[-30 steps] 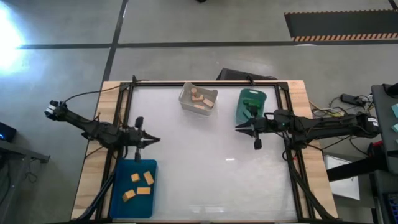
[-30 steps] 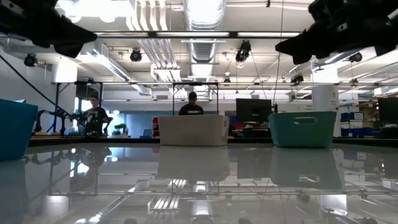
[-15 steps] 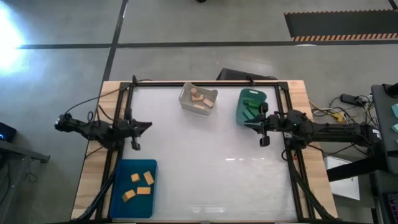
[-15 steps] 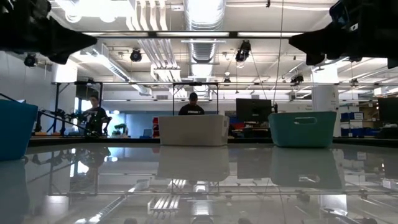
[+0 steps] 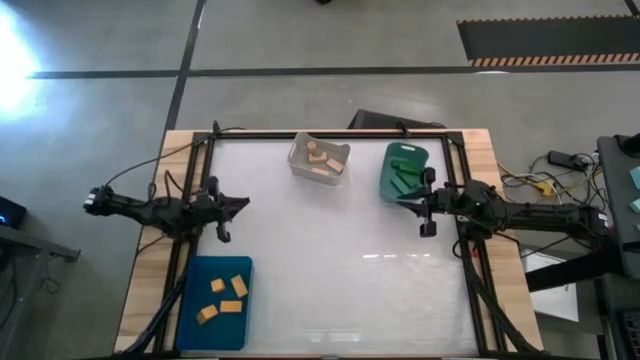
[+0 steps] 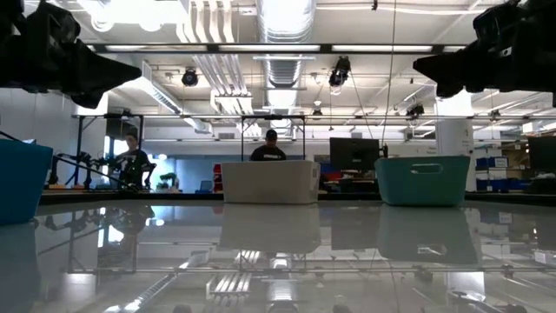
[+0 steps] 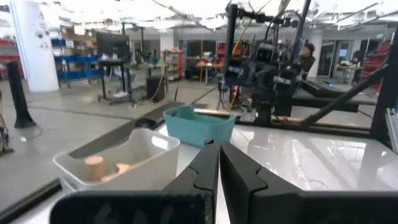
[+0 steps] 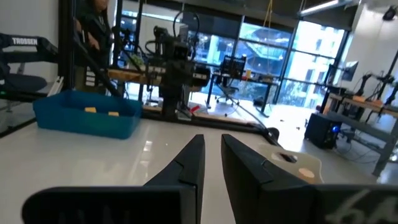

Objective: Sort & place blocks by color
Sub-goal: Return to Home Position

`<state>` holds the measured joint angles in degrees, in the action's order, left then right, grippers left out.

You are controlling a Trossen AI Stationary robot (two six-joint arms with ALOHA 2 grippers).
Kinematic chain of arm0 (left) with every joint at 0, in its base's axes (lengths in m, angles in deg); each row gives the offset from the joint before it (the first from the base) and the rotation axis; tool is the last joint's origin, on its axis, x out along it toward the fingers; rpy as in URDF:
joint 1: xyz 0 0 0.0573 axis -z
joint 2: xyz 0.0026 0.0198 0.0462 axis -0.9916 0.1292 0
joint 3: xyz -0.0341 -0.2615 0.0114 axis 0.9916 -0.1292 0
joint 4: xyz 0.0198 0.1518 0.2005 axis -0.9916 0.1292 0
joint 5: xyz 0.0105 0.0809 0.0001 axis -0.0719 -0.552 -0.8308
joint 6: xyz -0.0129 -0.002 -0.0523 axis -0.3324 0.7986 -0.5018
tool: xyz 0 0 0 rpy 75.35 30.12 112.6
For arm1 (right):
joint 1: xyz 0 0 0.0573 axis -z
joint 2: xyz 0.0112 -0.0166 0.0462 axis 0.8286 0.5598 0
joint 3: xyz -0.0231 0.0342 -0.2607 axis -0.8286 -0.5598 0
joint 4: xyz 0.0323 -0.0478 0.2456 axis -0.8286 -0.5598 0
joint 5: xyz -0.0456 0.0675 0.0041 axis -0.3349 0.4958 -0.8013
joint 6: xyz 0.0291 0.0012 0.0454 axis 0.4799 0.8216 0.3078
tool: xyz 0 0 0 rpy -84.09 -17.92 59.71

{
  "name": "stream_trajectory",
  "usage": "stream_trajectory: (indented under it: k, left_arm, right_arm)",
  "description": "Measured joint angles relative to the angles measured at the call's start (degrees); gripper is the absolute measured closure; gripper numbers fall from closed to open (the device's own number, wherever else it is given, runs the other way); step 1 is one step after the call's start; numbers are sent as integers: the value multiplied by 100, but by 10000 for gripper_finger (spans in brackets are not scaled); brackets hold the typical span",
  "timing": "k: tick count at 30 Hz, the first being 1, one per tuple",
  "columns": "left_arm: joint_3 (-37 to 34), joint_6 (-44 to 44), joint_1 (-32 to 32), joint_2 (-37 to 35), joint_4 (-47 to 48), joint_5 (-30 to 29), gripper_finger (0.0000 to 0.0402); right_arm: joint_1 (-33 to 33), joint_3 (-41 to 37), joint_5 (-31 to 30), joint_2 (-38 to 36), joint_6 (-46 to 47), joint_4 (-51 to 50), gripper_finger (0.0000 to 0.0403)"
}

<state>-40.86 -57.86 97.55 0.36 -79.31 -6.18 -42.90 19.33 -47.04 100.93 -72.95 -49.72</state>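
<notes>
At the near left corner of the bench (image 5: 330, 290) sits the blue bin (image 5: 222, 338). Four orange blocks (image 5: 231, 306) lie inside it.

A bit farther in, your left pincer (image 5: 240, 203) hangs in the air over the left side of the bench, just past the blue bin. Its two fingers are pressed together with only a thin line between them. They hold nothing.

Across from it, your right pincer (image 5: 402, 201) hangs over the right side. Its tip is just beside the near end of the green bin (image 5: 418, 152). Its fingers are a small crack apart, and nothing is between them. Both pincers point toward the middle of the bench and are well apart from each other.

Farther back, the clear bin (image 5: 300, 160) stands by the far edge, near the middle, with pale wood blocks (image 5: 320, 168) in it. The green bin stands near it on the right, with green blocks (image 5: 403, 170) in it.

Far off in the room behind the bench you can see a person (image 6: 268, 149) past the clear bin. Another person (image 6: 132, 156) is off to the left.
</notes>
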Motion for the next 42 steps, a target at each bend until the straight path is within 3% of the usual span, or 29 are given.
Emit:
stream_trajectory:
  k: [7, 24, 34, 38, 42]
  left_arm:
    - [-4, -106, -1, 158, 43, 0, 402]
    - [-15, -244, -1, 666, 13, 0, 402]
    - [-21, -244, -1, 927, 12, -2, 402]
    - [-22, -243, -1, 1027, 6, -1, 402]
    - [-22, -243, -1, 1120, -1, -1, 402]
  right_arm:
    - [67, -3, -1, -407, -72, -186, 360]
    - [586, -5, 22, -1458, 99, -1752, 360]
    - [586, -48, 161, -1989, -309, -1341, 360]
    - [586, -51, 9, -1962, 204, -762, 360]
    - [585, -51, -7, -1965, 777, -793, 360]
